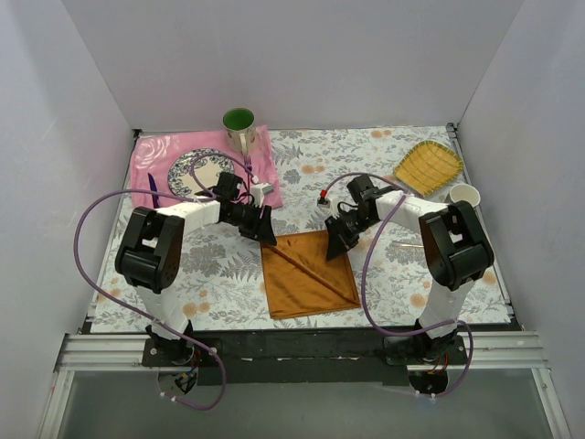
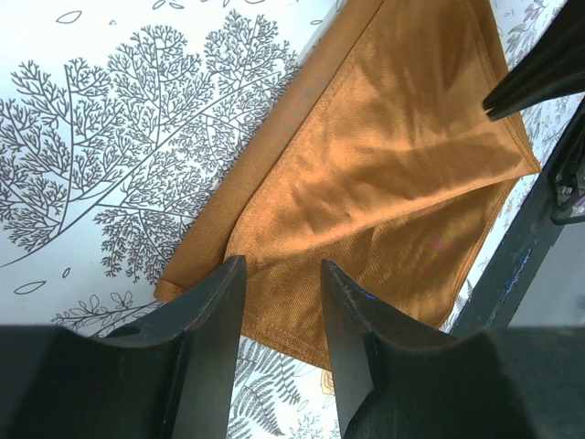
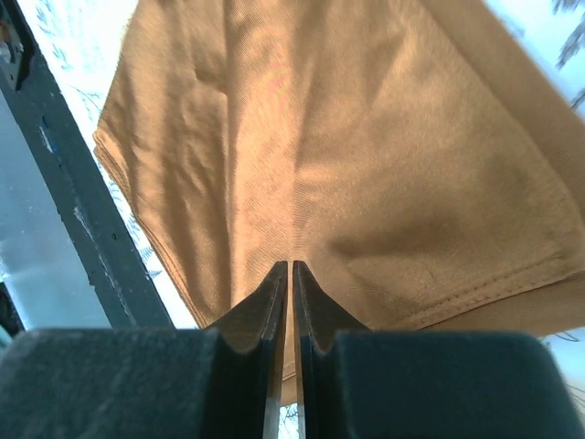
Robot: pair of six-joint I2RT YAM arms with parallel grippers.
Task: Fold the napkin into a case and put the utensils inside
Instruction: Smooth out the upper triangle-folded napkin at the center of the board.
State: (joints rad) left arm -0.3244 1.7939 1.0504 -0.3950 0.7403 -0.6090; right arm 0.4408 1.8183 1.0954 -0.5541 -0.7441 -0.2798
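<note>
The napkin (image 1: pixel 309 276) lies on the table (image 1: pixel 402 274) near its front edge, with the left fingers (image 1: pixel 265 229) over its far left corner and the right fingers (image 1: pixel 338 242) at its far right corner. Behind on the left, a larger cloth (image 1: pixel 151 155) carries a plate (image 1: pixel 187 174) and a mug (image 1: pixel 239 128). Behind on the right, a cup (image 1: pixel 463 195) stands just beside a basket (image 1: pixel 428 167).

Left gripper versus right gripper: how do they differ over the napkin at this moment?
The left gripper's jaws stand apart, with the napkin's edge showing between them; the right gripper's jaws are pressed together. The left gripper holds nothing, and the right gripper is shut on nothing, its tips over the cloth. Both are black and sit at the napkin's far corners, one each.
</note>
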